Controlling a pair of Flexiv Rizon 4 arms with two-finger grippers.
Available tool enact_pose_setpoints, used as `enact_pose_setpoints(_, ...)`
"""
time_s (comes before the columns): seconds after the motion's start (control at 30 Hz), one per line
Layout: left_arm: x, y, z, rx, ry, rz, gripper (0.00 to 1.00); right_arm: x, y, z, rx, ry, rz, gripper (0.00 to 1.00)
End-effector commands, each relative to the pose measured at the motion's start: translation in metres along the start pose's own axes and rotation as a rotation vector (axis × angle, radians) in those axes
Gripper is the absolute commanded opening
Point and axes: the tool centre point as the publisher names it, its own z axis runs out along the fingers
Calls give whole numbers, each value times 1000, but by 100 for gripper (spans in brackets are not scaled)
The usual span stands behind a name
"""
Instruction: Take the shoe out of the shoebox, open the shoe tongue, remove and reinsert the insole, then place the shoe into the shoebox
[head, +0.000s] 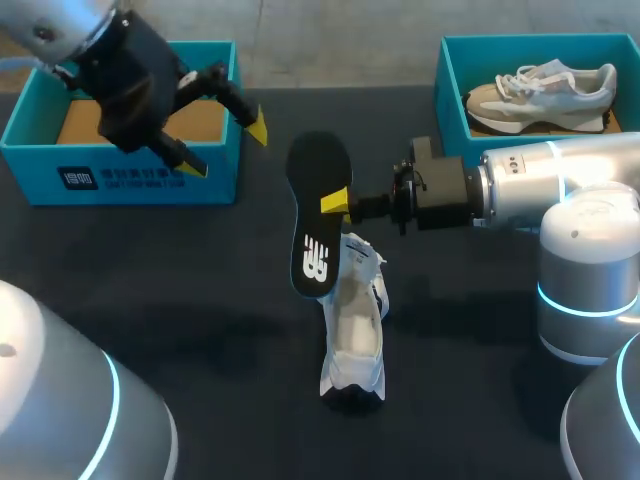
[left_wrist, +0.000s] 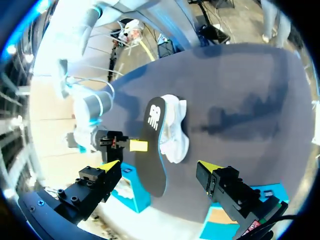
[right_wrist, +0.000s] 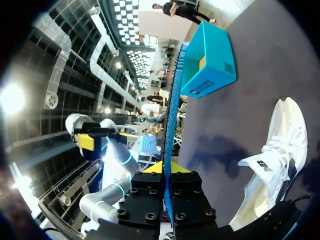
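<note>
Black insole (head: 318, 170) pinched at its edge by my right tool (head: 337, 202), the two yellow-tipped fingers pressed onto it from both sides; in the right wrist view the insole (right_wrist: 172, 115) runs edge-on straight out from between the fingers of that tool (right_wrist: 166, 169). It is held above the dark bench (head: 200, 300), its printed heel end over the white shoe (head: 355, 335), which stands on its sole near the bench's middle (whether the two touch, I cannot tell). My left tool (head: 226, 148) hangs with fingers spread wide and nothing between them, over the near corner of the blue shoebox (head: 130, 180) at my left. From the left wrist view, the left tool (left_wrist: 160, 167) looks down on the insole (left_wrist: 152, 145) and the shoe (left_wrist: 175, 132) beside it. A second shoebox (head: 450, 80) stands at the far right, with another shoe (head: 545, 92) in it.
</note>
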Motion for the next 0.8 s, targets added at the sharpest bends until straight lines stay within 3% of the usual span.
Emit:
enact_pose_setpoints(0.03,9,0,8,-10,-575,24,100,0,-1,2,-4,-2,0,0)
enact_pose_setpoints(0.5,11,-18,16,-74,-682,89,100,0,-1,2,-4,-2,0,0)
enact_pose_setpoints(0.8,27,-13,16,-83,-709,43,100,0,-1,2,-4,-2,0,0)
